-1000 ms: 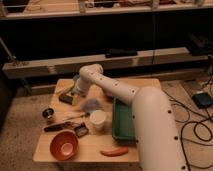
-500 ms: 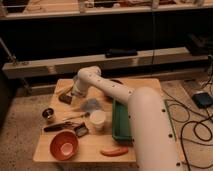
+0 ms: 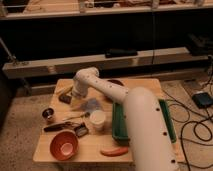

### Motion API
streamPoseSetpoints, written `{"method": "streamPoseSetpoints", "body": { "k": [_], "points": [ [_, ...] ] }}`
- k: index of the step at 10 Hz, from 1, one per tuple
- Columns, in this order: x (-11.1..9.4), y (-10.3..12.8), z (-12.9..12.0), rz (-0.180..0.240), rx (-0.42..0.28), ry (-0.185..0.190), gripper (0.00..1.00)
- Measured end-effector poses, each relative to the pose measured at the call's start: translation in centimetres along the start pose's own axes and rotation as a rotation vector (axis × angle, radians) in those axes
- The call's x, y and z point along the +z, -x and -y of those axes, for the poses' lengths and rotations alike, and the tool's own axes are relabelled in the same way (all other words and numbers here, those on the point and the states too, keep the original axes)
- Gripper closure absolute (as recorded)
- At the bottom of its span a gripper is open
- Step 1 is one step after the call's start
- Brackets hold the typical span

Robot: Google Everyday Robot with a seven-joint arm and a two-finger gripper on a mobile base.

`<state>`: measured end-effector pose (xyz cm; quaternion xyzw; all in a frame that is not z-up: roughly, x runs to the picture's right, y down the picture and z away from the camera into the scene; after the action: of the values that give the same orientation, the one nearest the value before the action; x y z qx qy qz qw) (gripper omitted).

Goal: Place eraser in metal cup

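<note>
Over the rear left part of the bench (image 3: 100,142) we see the end effector (image 3: 76,102), hanging down from the wrist of the white arm (image 3: 145,125), which reaches in across the front right corner. We read the end effector as open, with nothing between its jaws.

Just beside it, toward the left edge, lies a small dark oblong block. We take this to be the eraser (image 3: 65,98), though the view is dim there. It rests flat on the bench, and we cannot tell whether the end effector touches it. A pale stick (image 3: 65,90) lies just behind it, toward the rear edge.

The metal cup (image 3: 48,114) stands upright near the left edge, closer to the front than the eraser and apart from it.

On the other side of the end effector, near the middle of the bench, sits a bluish translucent cup (image 3: 93,104). A white cup (image 3: 97,120) stands upright just in front of that. A long black-handled tool (image 3: 57,126) lies between the metal cup and the white cup, with a small dark object (image 3: 81,131) at its right end.

An orange bowl (image 3: 64,145) fills the front left corner. A green tray (image 3: 119,120) runs front to rear beside the white cup, much of it covered by the arm. An orange-red oblong thing (image 3: 114,151) lies along the front edge.
</note>
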<state>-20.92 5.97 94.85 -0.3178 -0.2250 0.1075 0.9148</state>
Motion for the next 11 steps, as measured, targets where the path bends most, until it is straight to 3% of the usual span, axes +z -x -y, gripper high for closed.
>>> {"method": "streamPoseSetpoints", "body": {
  "k": [2,6,8,11],
  "points": [
    [0.5,0.2,-0.1,0.006,0.009,0.013,0.38],
    [0.7,0.4,0.0,0.027,-0.013,0.040,0.76],
    [0.8,0.5,-0.5,0.032,-0.010,0.072,0.96],
    [-1.6,0.4,-0.9,0.026,-0.022,0.061,1.00]
  ]
}}
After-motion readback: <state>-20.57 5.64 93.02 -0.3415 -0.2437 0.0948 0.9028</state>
